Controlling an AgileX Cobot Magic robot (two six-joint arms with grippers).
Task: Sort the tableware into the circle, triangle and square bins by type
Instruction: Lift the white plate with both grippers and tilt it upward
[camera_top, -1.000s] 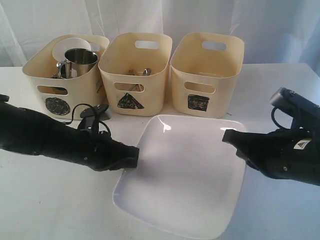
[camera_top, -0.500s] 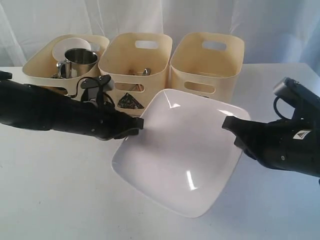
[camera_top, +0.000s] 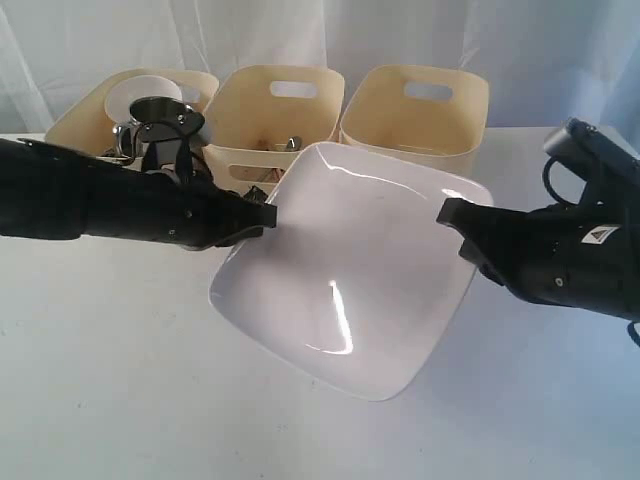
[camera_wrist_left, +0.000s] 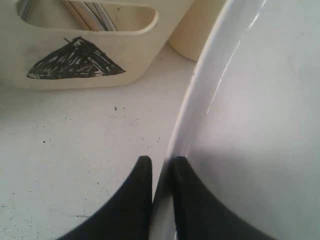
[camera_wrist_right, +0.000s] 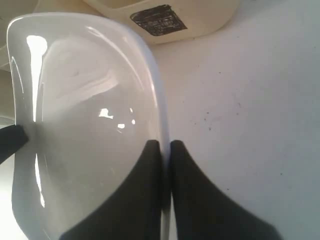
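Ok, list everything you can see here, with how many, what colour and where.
plate: one, white, tilted, before the bins
left bin: one, cream, back left
middle bin: one, cream, triangle mark, back centre
right bin: one, cream, back right
mug: one, steel, in left bin
bowl: one, whitish, in left bin behind mug
cutlery: count unclear, steel, in middle bin
table: one, white, under everything
curtain: one, white, behind bins
left claw: one, black, shut on plate
right claw: one, black, shut on plate

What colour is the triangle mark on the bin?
The triangle mark is black, with pale streaks; left wrist view shows it best.
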